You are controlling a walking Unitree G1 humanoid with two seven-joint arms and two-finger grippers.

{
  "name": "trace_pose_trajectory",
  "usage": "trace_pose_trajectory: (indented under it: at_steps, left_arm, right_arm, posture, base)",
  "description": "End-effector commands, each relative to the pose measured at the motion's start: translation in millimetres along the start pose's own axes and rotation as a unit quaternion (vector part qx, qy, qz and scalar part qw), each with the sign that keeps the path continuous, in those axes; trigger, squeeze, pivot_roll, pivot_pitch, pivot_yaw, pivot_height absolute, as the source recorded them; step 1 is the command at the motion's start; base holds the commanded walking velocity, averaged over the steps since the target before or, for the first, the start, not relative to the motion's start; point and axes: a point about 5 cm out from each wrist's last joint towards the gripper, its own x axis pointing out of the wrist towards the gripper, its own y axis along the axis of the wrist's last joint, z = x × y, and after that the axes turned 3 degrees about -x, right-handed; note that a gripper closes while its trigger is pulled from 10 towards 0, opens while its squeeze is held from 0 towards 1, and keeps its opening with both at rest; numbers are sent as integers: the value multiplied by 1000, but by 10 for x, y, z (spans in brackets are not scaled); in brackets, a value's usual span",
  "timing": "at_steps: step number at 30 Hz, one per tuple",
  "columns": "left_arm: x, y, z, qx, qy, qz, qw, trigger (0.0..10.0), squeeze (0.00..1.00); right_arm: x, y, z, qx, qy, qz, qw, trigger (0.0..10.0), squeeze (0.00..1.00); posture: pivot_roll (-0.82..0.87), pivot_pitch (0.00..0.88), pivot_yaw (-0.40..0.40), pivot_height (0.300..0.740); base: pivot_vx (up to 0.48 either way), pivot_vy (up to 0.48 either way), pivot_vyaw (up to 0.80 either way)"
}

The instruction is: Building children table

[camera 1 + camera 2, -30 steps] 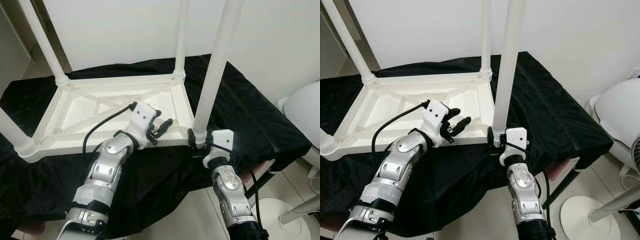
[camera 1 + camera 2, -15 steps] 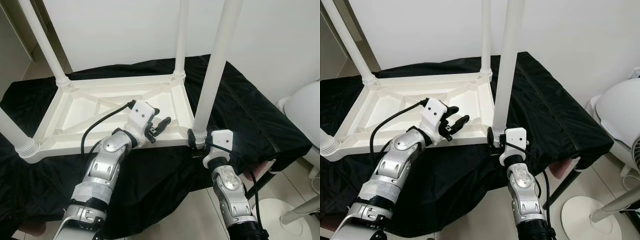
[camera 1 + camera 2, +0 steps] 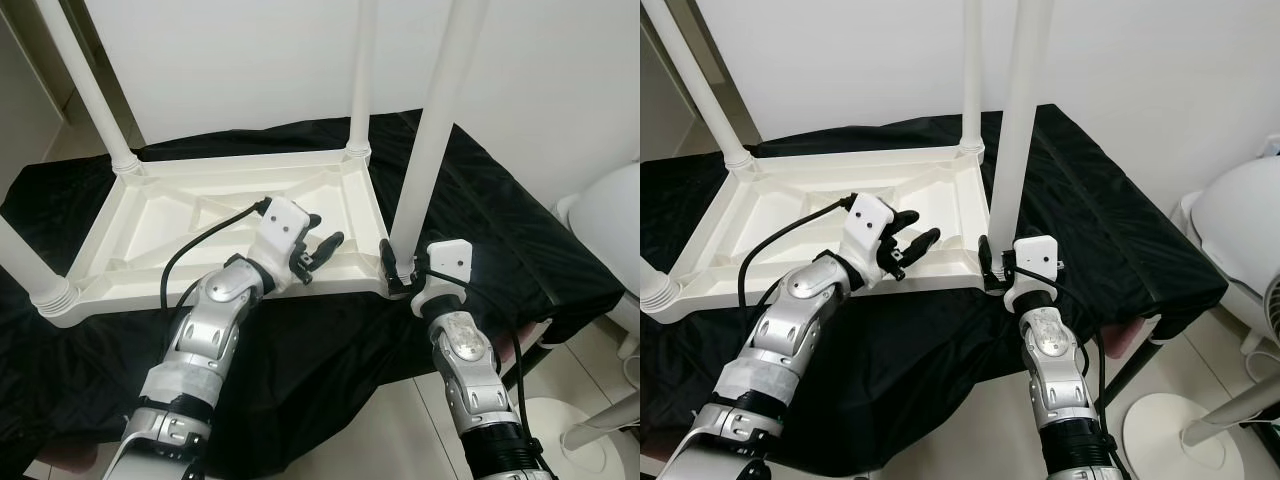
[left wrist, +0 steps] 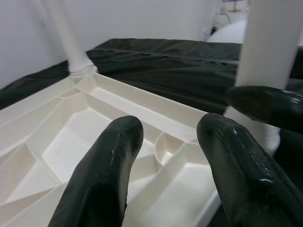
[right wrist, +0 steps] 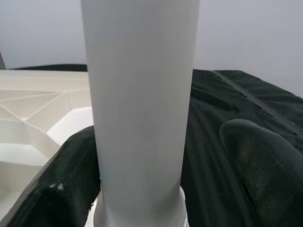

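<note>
Your work surface is a low platform under a black cloth (image 3: 510,225), white wall (image 3: 250,60) right behind it, tiled floor (image 3: 1160,370) at your right with a white fan (image 3: 1240,230) near that corner. The white table (image 3: 190,225) lies upside down on the cloth, legs up. Your right gripper (image 3: 392,272) straddles the near-right leg (image 3: 425,150) at its base, one finger touching, the other apart. Left gripper (image 3: 322,243) hovers spread over the near rim, gripping nothing.

Head cameras look down; wrist cameras sit close.
</note>
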Motion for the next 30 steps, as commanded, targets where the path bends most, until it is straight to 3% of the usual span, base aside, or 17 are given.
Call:
trace_pose_trajectory:
  at_steps: [1, 7, 13, 15, 20, 24, 30]
  left_arm:
    - [-38, -2, 21, 9, -23, -2, 1000, 10000, 0]
    - [-127, -46, 68, 7, -68, -9, 998, 10000, 0]
    - [-222, -81, 161, 24, -128, -25, 991, 10000, 0]
    - [-214, -98, 199, 37, -140, -31, 989, 10000, 0]
    - [-196, -89, 226, 42, -142, -30, 989, 10000, 0]
    - [-174, -68, 262, 36, -138, -23, 989, 10000, 0]
    - [-196, -47, 262, 35, -148, -21, 988, 10000, 0]
  right_arm:
    - [10, -24, -39, -3, 13, -6, 1000, 10000, 0]
    - [1, -60, -91, 2, 62, -16, 998, 10000, 0]
    - [17, -43, -147, 5, 158, -15, 987, 10000, 0]
    - [44, -9, -145, -7, 216, -12, 976, 10000, 0]
    - [68, 4, -102, -18, 238, -10, 971, 10000, 0]
    - [133, -37, 60, -55, 241, -25, 969, 10000, 0]
    - [186, -98, 170, -64, 263, -47, 961, 10000, 0]
  posture:
    - [0, 0, 61, 740]
    - [7, 0, 62, 740]
    - [12, 0, 63, 740]
    - [18, 0, 60, 740]
    - [23, 0, 57, 740]
    - [23, 0, 58, 740]
    - [30, 0, 54, 740]
  base:
    - [0, 0, 0]
    - [0, 0, 0]
    - [0, 0, 0]
    - [0, 0, 0]
    - [0, 0, 0]
    - [0, 0, 0]
    - [0, 0, 0]
